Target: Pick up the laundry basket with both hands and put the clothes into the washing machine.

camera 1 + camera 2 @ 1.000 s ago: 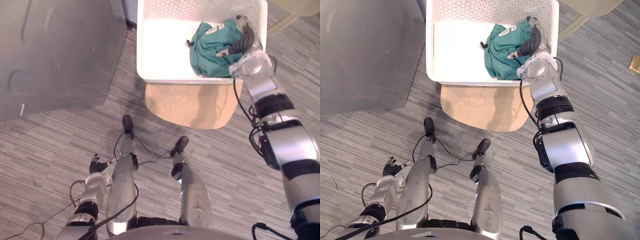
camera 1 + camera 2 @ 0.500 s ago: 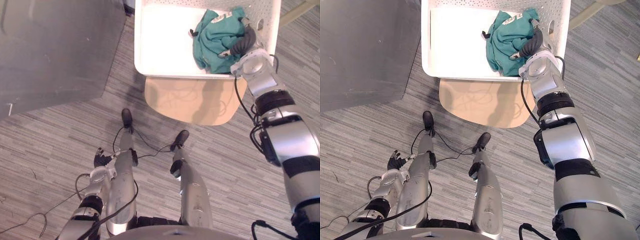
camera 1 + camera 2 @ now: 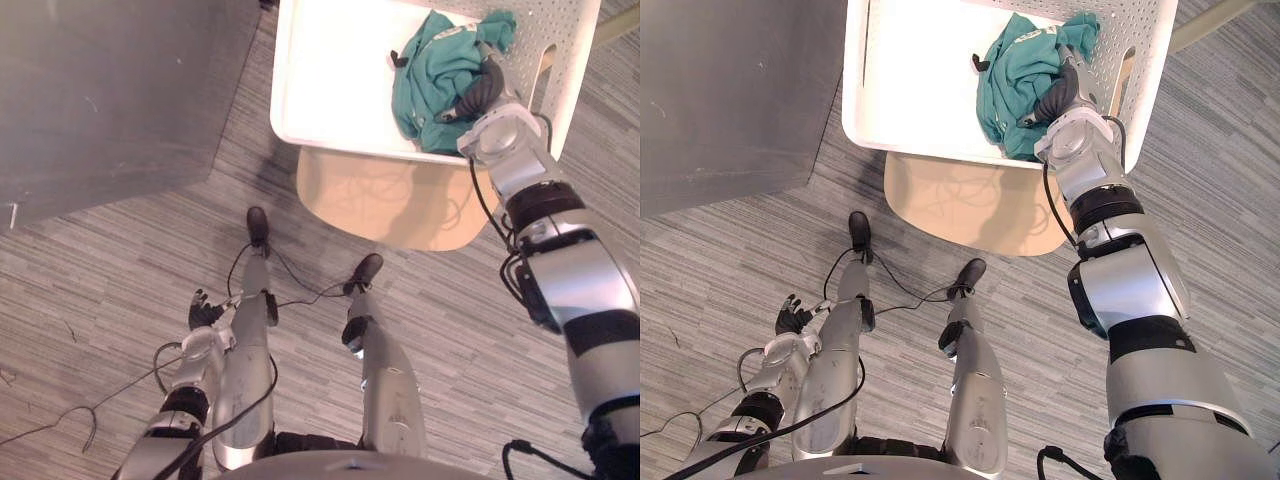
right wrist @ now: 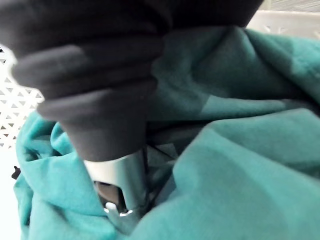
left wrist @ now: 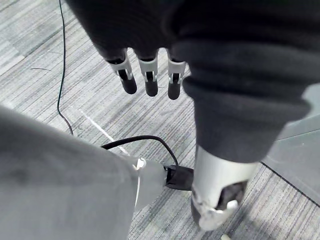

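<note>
A white laundry basket (image 3: 290, 100) rests on a tan rounded seat (image 3: 390, 205), whose near edge juts out from under it over the grey striped floor (image 3: 110, 270). The basket's far-right wall is perforated and has a handle slot cut in it. A crumpled teal garment (image 3: 430, 75) lies inside, bunched against that right wall, while the rest of the basket's bottom is bare. The right hand (image 3: 480, 92) reaches over the near rim and sits in the garment. In the right wrist view its thumb (image 4: 125, 180) is sunk among the teal folds, and whether it has a grip on the cloth cannot be told, since the fabric hides the rest. The left hand (image 3: 203, 318) hangs low beside the body, well apart from the basket, its fingers (image 5: 147, 82) loosely straight and holding nothing. A large dark grey unit (image 3: 110, 90) stands just left of the basket.
</note>
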`<state>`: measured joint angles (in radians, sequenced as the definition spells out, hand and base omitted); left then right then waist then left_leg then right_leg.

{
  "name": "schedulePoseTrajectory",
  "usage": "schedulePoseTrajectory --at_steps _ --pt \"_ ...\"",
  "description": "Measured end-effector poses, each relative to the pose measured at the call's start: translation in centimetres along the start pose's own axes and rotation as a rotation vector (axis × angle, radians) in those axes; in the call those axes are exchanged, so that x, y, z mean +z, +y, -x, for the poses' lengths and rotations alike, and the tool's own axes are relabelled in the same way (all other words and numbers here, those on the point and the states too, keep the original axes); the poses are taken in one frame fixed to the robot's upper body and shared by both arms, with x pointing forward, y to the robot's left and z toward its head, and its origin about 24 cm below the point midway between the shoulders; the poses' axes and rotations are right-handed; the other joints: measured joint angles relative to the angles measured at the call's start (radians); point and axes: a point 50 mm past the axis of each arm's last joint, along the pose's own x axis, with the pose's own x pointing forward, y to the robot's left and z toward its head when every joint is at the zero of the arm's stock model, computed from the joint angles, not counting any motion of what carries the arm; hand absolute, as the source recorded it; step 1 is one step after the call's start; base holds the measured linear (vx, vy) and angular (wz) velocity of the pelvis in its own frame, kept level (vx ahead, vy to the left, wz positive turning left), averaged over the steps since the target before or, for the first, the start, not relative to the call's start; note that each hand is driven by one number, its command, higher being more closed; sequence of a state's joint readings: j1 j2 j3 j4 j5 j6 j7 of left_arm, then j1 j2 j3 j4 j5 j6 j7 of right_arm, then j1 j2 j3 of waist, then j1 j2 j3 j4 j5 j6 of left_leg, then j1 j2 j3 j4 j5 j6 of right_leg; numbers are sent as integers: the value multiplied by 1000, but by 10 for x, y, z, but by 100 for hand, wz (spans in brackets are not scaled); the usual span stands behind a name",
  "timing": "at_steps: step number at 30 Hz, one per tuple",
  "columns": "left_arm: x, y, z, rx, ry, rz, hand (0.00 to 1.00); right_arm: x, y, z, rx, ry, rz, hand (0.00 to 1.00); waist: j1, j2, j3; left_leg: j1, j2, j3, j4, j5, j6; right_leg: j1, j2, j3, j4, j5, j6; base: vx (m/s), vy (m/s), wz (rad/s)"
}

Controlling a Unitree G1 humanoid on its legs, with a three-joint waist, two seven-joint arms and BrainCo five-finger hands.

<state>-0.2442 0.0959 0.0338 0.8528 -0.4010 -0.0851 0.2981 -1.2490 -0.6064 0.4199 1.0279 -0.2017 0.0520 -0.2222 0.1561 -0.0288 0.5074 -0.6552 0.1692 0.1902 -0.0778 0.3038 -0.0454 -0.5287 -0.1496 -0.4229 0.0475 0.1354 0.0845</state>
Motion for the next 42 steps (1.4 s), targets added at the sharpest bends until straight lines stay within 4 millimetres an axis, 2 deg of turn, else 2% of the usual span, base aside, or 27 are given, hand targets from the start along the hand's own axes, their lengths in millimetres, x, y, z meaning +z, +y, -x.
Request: schedulePoseTrajectory --at_steps 26,29,34,38,42 --pt "0 -1 0 15 6 28 0 1 6 1 6 16 -16 100 10 2 1 2 -1 -5 0 2 -1 5 0 -4 -2 0 0 25 -7 0" --pt "-1 -2 1 15 9 36 0 -5 9 2 -12 78 -233 100 15 3 0 8 -1 -4 0 2 -1 10 0 -3 -2 0 0 0 0 0" --pt "-1 -6 1 13 21 73 0 -13 16 6 -111 211 -866 100 23 16 4 12 -2 -1 0 4 -3 10 -1 1 -2 4 -1 0 0 0" --pt "1 -13 1 0 24 92 0 -5 27 8 -159 257 -1310 100 23 26 3 14 -2 -1 0 6 -6 11 0 8 -13 14 -1 1 -1 -5" --pt "2 -18 1 -11 32 122 0 5 40 11 -157 284 -1506 100 21 27 3 25 -4 1 0 6 -7 24 1 16 -34 28 0 14 -6 -3"
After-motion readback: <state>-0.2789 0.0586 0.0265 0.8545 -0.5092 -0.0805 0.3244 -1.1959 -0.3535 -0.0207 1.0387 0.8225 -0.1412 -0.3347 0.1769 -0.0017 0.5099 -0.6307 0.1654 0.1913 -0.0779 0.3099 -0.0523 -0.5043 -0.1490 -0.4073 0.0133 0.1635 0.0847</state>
